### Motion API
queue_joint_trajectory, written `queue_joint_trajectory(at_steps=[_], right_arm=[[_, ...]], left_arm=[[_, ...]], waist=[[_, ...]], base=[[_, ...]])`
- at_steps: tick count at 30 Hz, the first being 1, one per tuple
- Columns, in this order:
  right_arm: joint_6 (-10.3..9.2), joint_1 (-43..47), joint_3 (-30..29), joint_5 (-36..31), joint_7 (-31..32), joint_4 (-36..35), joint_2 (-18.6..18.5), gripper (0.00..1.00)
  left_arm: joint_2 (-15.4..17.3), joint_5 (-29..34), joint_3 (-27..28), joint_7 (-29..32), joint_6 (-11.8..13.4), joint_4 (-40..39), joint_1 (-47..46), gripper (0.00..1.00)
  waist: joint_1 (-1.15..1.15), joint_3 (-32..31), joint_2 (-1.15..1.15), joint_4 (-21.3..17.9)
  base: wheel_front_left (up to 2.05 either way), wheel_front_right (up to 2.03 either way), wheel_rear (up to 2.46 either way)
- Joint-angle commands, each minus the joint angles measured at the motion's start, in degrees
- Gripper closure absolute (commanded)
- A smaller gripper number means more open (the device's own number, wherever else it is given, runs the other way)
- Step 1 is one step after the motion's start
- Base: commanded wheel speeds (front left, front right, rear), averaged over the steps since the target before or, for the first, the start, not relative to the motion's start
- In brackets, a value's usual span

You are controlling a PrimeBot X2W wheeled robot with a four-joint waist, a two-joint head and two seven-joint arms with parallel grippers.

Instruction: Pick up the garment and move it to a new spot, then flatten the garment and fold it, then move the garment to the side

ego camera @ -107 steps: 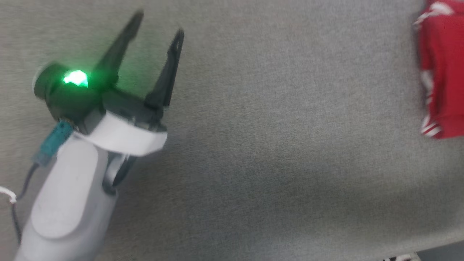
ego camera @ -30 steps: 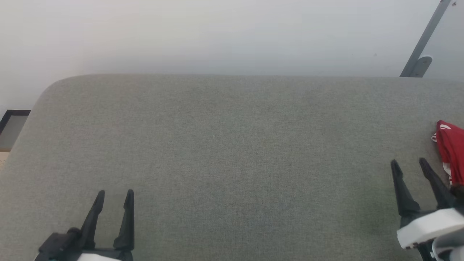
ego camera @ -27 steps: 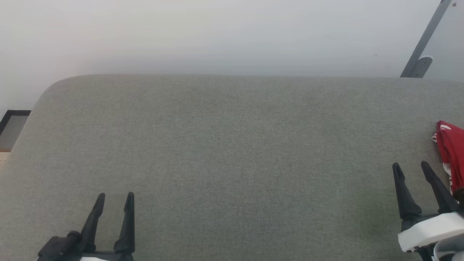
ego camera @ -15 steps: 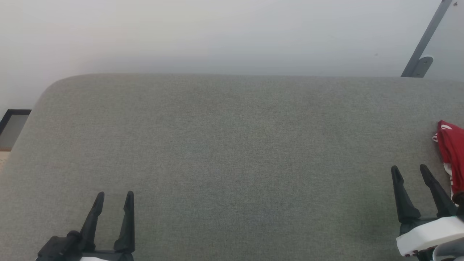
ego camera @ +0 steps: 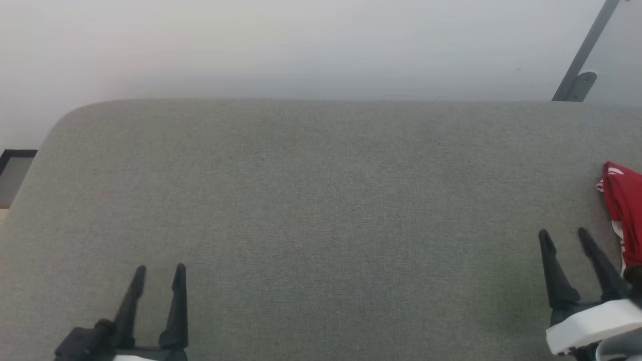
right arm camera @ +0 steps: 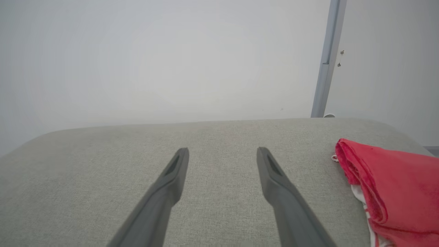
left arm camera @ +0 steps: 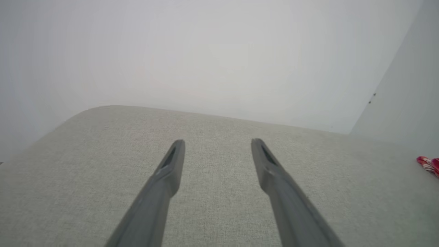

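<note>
Head view, read from the left: left pincer [ego camera: 159, 271] at the lower left, fingers spread with nothing between them, poised over the grey fabric surface [ego camera: 321, 200]. Through the middle, plain grey cloth running back to the pale wall [ego camera: 301, 45]. At the lower right, right pincer [ego camera: 564, 235], likewise spread and empty, just beside the garment [ego camera: 624, 210] but apart from it. Garment at the far right of the surface, red layers with white trim, mostly cut off by the picture's edge. Closer in the right wrist view: a layered red heap off to the right of the fingers, near the surface's rounded end. Hard to judge whether folded or merely bunched.

Risks from here, as a judgement:
- Pinching air or the surface cloth if closed in place, with the heap off to one side.
- Nudging the layers apart through a careless sideways sweep.
- Catching one loose fold alone, dragging the rest over the nearby end.
- A long reach for the left pincer, well apart from the heap.
</note>
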Motion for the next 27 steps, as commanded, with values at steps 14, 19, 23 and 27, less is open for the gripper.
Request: queue_joint_trajectory(at_steps=[14,19,23,27], right_arm=[[0.01,-0.4,-0.1,8.9,1.8,3.3,2.4,1.0],[0.01,-1.1,-0.3,13.3,2.7,3.9,3.0,1.0],[0.0,-1.5,-0.5,16.6,3.4,4.3,3.5,1.0],[0.0,-2.0,-0.7,19.8,4.1,4.7,4.0,1.0]], left_arm=[[-0.8,-9.9,-0.5,2.3,0.1,3.6,-1.7,1.0],[-0.8,-14.8,-0.5,3.4,0.0,4.4,-2.7,1.0],[-0.8,-18.5,-0.6,4.3,0.0,5.0,-3.5,1.0],[-0.9,-22.0,-0.6,5.1,0.0,5.6,-4.2,1.0]], waist=[[0.0,-0.1,0.0,-0.4],[0.0,-0.2,0.0,-0.5],[0.0,-0.3,0.0,-0.6],[0.0,-0.3,0.0,-0.8]], base=[[0.0,0.0,0.0],[0.0,0.0,0.0],[0.0,0.0,0.0],[0.0,0.0,0.0]])
